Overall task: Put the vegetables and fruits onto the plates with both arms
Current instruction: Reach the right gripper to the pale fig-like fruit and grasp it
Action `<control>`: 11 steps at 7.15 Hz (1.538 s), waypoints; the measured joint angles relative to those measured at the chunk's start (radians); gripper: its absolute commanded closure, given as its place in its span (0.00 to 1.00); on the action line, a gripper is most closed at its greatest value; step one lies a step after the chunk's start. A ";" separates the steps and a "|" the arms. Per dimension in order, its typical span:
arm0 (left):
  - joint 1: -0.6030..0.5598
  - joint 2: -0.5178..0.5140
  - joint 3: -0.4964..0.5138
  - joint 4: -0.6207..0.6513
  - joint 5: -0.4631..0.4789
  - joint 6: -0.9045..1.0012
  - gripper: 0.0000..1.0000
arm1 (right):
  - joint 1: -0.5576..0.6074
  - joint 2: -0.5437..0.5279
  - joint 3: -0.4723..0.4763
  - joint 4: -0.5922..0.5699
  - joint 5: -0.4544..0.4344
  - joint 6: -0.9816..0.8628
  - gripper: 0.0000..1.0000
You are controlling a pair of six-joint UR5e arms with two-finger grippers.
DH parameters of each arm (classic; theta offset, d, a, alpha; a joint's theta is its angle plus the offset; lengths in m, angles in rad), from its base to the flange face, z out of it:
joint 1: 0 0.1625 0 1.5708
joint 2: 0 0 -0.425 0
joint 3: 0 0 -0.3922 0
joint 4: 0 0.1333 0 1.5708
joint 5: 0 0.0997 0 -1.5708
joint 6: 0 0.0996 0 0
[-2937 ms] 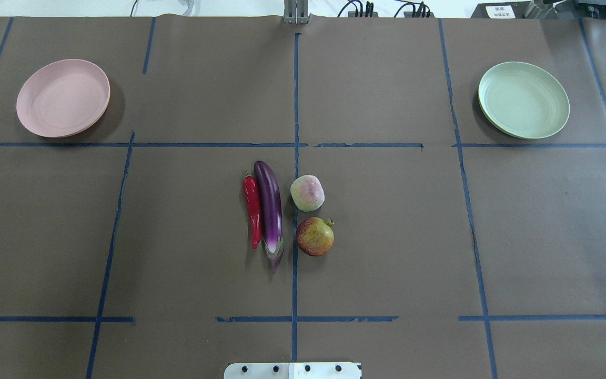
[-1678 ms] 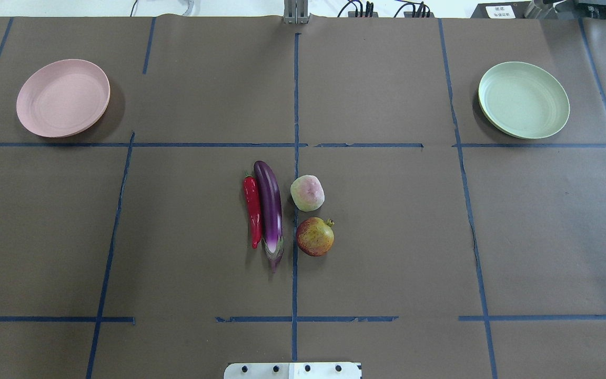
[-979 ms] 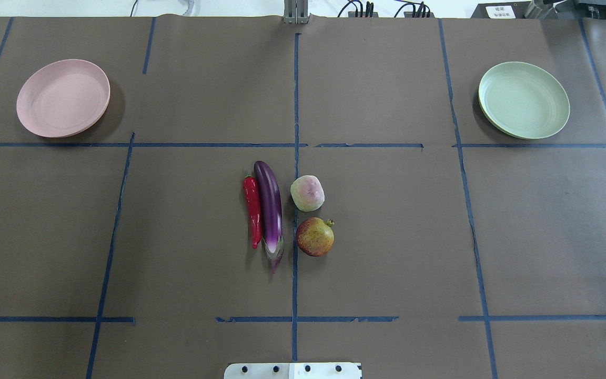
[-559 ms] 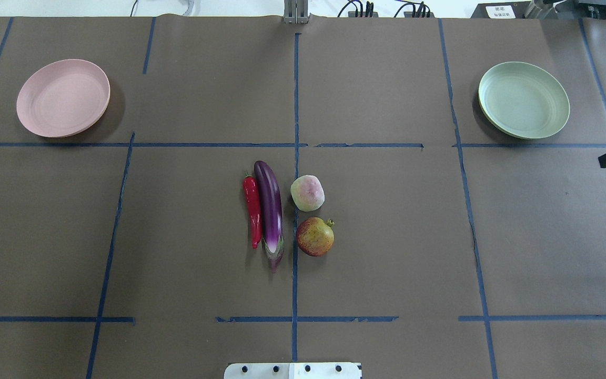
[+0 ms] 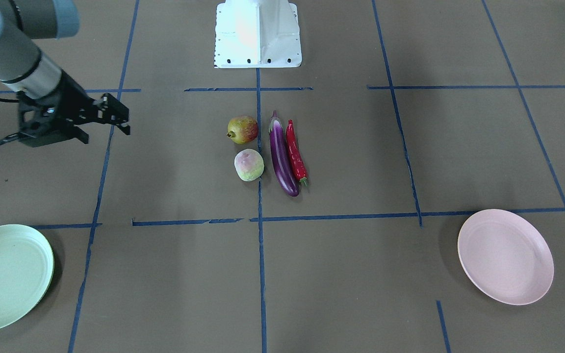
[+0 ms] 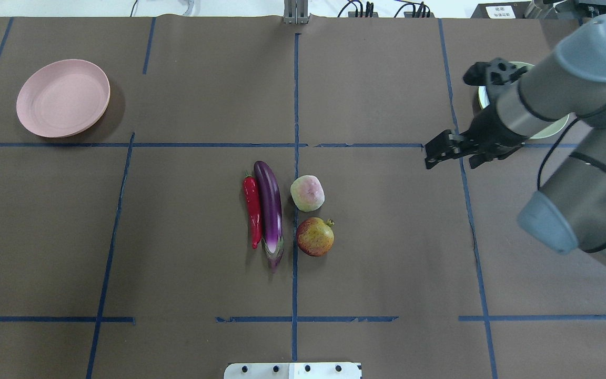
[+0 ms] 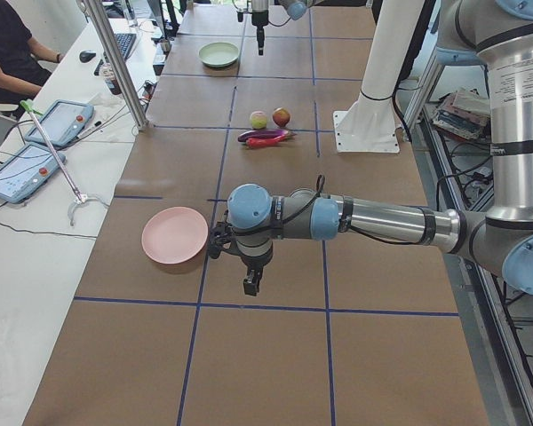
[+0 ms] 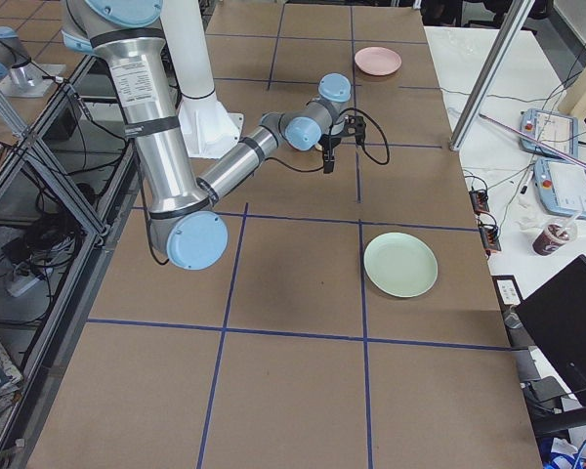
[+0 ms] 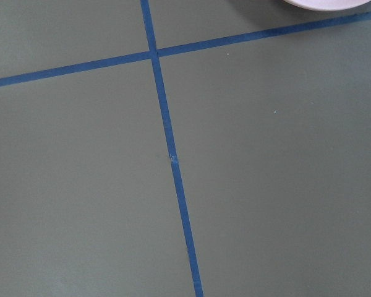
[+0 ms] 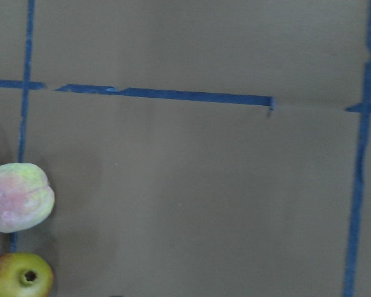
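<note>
At the far left we see the pale pink plate (image 6: 62, 98) lying on the brown table (image 6: 177, 273). The left gripper (image 7: 250, 283) hangs fingers-down above the table near this plate. It shows only from the side, so we cannot tell whether its pincer is spread or pressed together. In the middle, the red chili pepper (image 6: 252, 210) lies lengthwise against the purple eggplant (image 6: 270, 208), just left of the central blue tape line (image 6: 295, 105). Just right of that line sit the pale green fruit (image 6: 307, 193) and, nearer the robot, the red and yellow-green fruit (image 6: 314, 237). None of the four is on a plate. Further right, the right gripper (image 6: 429, 157) hovers above the table, well apart from the fruits, its fingers wide open and pinching nothing. Beyond it lies the pale green plate (image 5: 7, 277), partly hidden by the right arm from overhead.
</note>
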 measured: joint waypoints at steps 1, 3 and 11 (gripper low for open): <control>0.000 0.000 0.001 0.000 0.000 0.000 0.00 | -0.077 0.105 -0.073 -0.001 -0.070 0.039 0.01; 0.000 0.000 0.005 0.000 0.000 0.000 0.00 | -0.182 0.297 -0.242 0.001 -0.212 0.062 0.01; 0.056 -0.007 0.002 -0.028 -0.001 -0.065 0.00 | -0.299 0.441 -0.509 0.115 -0.346 0.116 0.13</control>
